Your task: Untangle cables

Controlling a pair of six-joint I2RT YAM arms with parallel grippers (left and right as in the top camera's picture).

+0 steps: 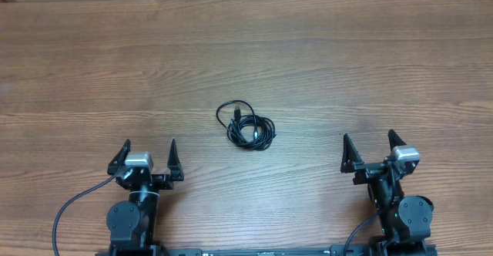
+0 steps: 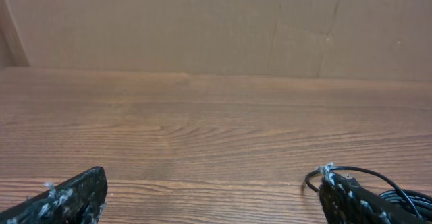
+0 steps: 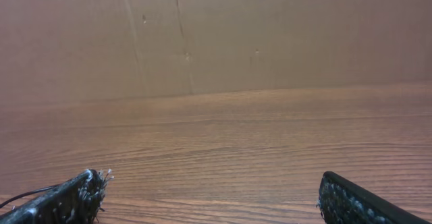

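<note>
- The left gripper (image 1: 149, 144) has its 2 fingers spread wide. Nothing is between them and they touch nothing; they hang well above the bare wooden table (image 1: 308, 55).
- In the left wrist view, both fingertips (image 2: 74, 197) sit at the bottom corners, with open wood grain between them.
- The right gripper (image 1: 369, 136) is splayed just as wide and is also empty. It sits well apart from the left gripper, near the table's right side.
- In the right wrist view, its fingertips (image 3: 64, 200) frame only tabletop, with a brown cardboard wall (image 3: 270, 35) beyond.
- The cables (image 1: 246, 126) lie in 1 small black bundle near the middle of the table. They are ahead of both arms, roughly between them, and neither gripper touches them.
- The bundle's long axis runs diagonally, from far-left down to near-right as seen from above.
- The tight coil makes up the near-right part. A looser loop sticks out toward the far-left, with a small plug end lying inside it.
- From the left wrist, the cables (image 2: 378, 183) show at the lower right, just past the inner fingertip.
- A thin black strand (image 3: 20, 196) crosses the lower-left corner of the right wrist view; I can't tell what it belongs to.
</note>
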